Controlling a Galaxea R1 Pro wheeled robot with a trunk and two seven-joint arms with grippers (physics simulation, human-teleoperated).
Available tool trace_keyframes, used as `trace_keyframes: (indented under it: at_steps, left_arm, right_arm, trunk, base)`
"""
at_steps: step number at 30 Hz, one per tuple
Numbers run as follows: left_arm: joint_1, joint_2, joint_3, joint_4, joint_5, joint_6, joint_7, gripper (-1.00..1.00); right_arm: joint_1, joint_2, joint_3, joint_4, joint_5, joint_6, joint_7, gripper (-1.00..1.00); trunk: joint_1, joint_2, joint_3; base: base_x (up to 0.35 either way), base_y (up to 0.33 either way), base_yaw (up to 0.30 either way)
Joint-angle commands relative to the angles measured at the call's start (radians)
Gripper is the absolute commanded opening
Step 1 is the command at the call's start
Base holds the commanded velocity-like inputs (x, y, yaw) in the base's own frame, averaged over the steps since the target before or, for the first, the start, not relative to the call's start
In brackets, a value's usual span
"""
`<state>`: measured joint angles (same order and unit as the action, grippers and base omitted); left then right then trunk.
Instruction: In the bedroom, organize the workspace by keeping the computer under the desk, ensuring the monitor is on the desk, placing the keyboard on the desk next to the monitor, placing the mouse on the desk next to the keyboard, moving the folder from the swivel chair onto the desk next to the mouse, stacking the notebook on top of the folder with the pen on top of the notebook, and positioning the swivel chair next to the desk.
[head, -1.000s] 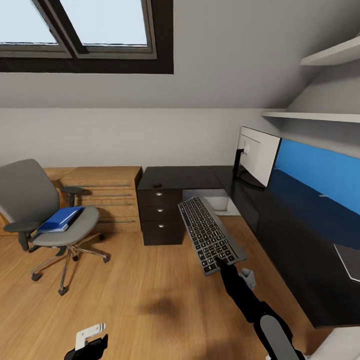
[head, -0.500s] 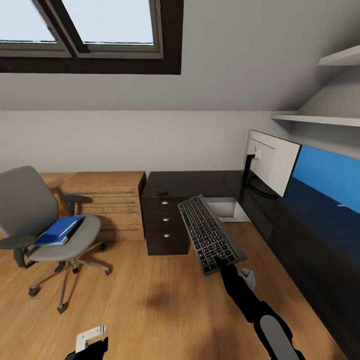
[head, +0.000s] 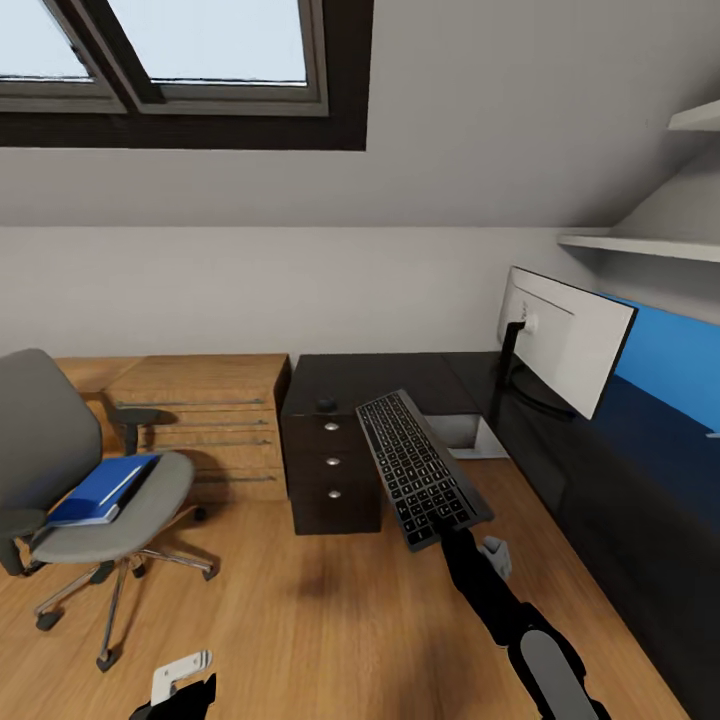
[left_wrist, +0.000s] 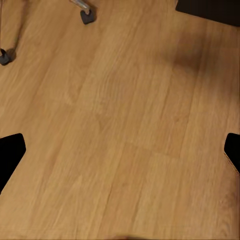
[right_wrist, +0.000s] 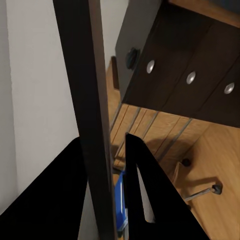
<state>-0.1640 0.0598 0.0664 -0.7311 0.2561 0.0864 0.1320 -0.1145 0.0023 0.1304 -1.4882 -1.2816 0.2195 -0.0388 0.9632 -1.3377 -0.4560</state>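
Keyboard step underway: right hand (head: 447, 533) is clamped on the keyboard (head: 420, 467), held over the floor near the tabletop (head: 375, 376). Next, set it beside the monitor (head: 570, 340). Left hand (head: 180, 675) hangs spread, empty.

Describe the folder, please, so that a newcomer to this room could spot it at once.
Left of the black desk and the wooden cabinets stands a grey swivel chair. The folder lies flat on its seat, the only bright blue thing there.
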Motion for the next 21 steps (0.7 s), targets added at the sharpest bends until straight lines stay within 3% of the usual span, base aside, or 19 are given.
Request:
trace_keyframes:
  at_steps: [1,21]
  left_arm:
    - [0.000,0.000,-0.002,-0.002,0.010,0.005,0.005,1.00]
    - [0.000,0.001,0.000,-0.002,0.010,0.004,0.004,1.00]
  right_arm:
    - [-0.001,0.000,-0.001,-0.001,-0.009,0.003,-0.002,-1.00]
    - [-0.001,-0.004,-0.006,-0.001,-0.008,0.006,-0.001,-1.00]
  trunk:
    - [-0.003,0.007,0.002]
    - [-0.076,0.140,0.062]
  base:
    - [0.321,0.001,0.000]
    - [0.322,0.019,0.000]
